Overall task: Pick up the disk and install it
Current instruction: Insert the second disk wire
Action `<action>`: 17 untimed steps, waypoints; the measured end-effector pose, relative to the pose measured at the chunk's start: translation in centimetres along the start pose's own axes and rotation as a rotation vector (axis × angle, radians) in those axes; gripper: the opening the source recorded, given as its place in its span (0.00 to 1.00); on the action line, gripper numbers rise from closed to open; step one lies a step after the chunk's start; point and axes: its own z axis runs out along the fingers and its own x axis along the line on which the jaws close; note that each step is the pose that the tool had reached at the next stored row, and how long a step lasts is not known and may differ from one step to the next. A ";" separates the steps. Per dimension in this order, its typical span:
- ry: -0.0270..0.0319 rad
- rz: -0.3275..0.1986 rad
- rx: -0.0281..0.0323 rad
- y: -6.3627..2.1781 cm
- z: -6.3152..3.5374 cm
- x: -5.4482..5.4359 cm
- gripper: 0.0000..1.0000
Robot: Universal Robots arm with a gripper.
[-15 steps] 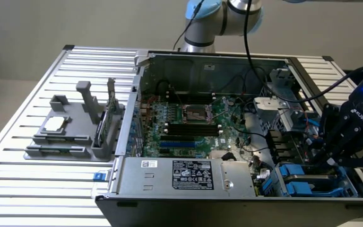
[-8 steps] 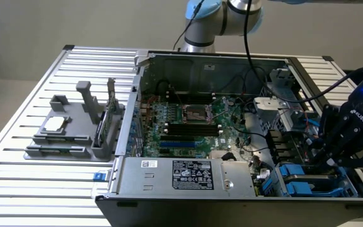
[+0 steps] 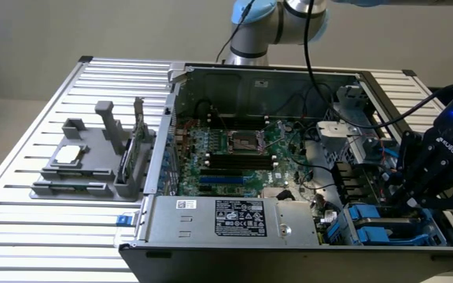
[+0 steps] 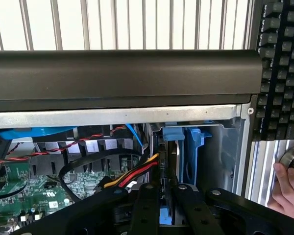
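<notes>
The disk (image 4: pixel 182 161), in its blue bracket, stands on edge in the drive bay at the corner of the open case (image 3: pixel 235 244), on the exterior view's right and toward the near edge; in the wrist view its blue frame rises between the grey bay walls just beyond the fingertips. The gripper (image 4: pixel 162 193) is down in that bay, its dark fingers (image 4: pixel 146 205) drawn narrow on either side of the bracket's edge, and they appear to be clamped on the disk, though the contact itself is partly hidden by the linkage. By my reading the pick-up is done and the install is under way: the disk looks fully seated in its slot, pushed home, though the bracket's top stands up near the bay's rim. Finishing would call for opening the fingers to let go of the bracket. The red, yellow and black cable bundle (image 4: pixel 130 175) lies just beside the fingers and could snag or be pinched. Further out, the motherboard (image 3: pixel 238 156) fills the case floor, the power supply (image 3: pixel 235 218) sits along the near wall, and a grey fixture (image 3: pixel 92 159) rests on the slatted table (image 3: pixel 22 224). A person's hand (image 4: pixel 289 181) holds something small and round beside a keyboard (image 4: pixel 281 68), well clear of the bay.
</notes>
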 end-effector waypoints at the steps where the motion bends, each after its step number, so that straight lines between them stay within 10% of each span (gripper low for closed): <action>1: 0.0001 0.000 -0.0001 0.00 0.00 0.0 0.17; 17: -0.0001 0.000 0.0017 -0.42 -2.81 -0.3 0.31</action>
